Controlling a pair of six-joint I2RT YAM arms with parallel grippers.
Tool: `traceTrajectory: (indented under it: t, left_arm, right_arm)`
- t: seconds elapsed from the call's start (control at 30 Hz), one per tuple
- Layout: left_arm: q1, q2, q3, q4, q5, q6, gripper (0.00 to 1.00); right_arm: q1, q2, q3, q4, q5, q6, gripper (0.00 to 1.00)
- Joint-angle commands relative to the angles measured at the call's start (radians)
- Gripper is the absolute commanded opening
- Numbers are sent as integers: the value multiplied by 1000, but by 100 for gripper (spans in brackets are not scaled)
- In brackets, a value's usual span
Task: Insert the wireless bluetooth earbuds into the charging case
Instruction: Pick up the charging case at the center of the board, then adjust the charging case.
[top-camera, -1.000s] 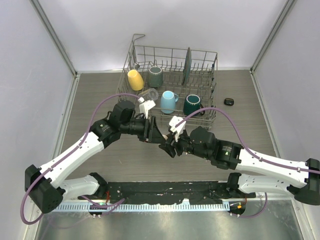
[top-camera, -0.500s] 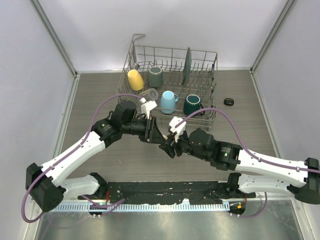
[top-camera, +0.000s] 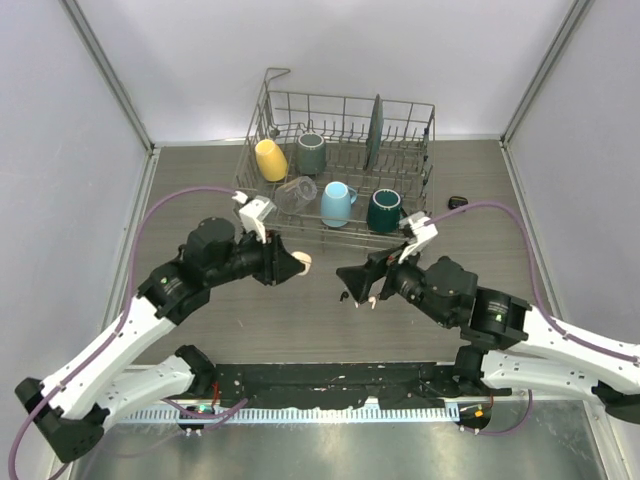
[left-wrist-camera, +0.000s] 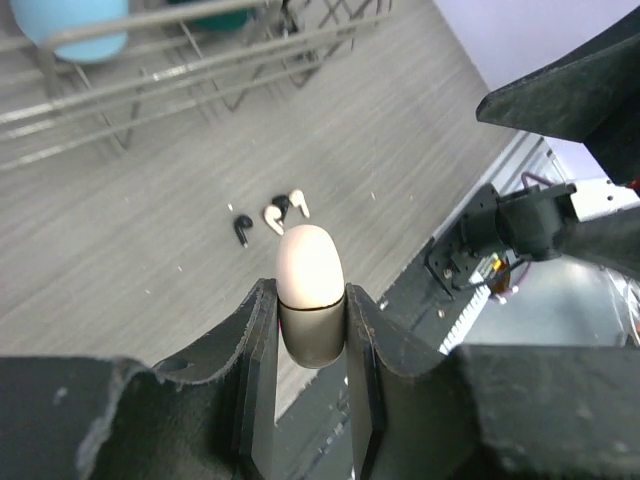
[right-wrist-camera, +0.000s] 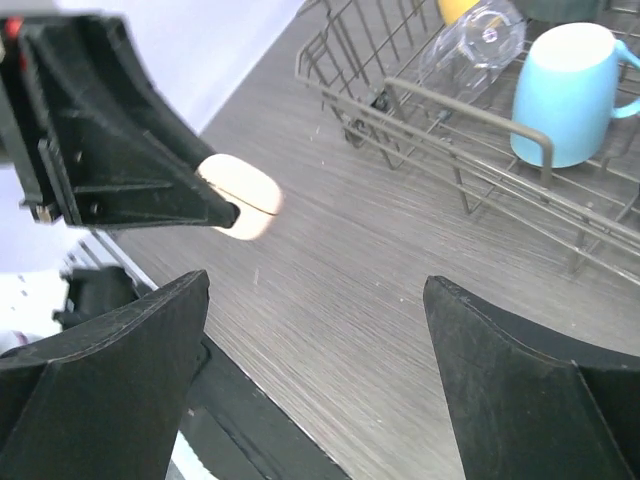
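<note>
My left gripper (left-wrist-camera: 310, 295) is shut on a cream-white charging case (left-wrist-camera: 310, 268), lid closed, held above the table; the case (top-camera: 301, 263) also shows in the top view at the left gripper (top-camera: 289, 263). Below and beyond it on the wood lie the earbuds: two black ones (left-wrist-camera: 242, 229) and two cream-white ones (left-wrist-camera: 274, 214), close together. In the top view a white earbud (top-camera: 372, 300) lies just under my right gripper (top-camera: 351, 284), which is open and empty. The right wrist view shows the case (right-wrist-camera: 241, 197) ahead of the wide-open right gripper (right-wrist-camera: 315, 283).
A wire dish rack (top-camera: 340, 150) stands at the back with a yellow cup (top-camera: 270, 159), a grey mug (top-camera: 311, 152), a light blue mug (top-camera: 337, 203), a dark green mug (top-camera: 384, 209) and a clear glass (top-camera: 295, 191). A small black case (top-camera: 458, 203) lies right of the rack.
The two grippers have drawn apart. The left one pulled back to the left with the case in it. The right one let go, opened wide and backed off to the right.
</note>
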Motion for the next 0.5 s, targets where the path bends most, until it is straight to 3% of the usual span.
traceTrajectory:
  t: [0.0, 0.23, 0.33, 0.47]
  left_arm:
    - [-3, -106, -83, 183, -72, 60, 0]
    - [-3, -218, -229, 464, 5, 94, 0]
    - [-3, -227, -238, 486, -11, 108, 0]
    - [-3, -239, -256, 540, 71, 178, 1]
  right_arm:
    - [-20, -32, 37, -55, 103, 220, 94]
    - [-61, 12, 91, -87, -36, 422, 94]
    - [-92, 58, 108, -57, -159, 455, 94]
    - [-173, 115, 73, 37, -329, 591, 93]
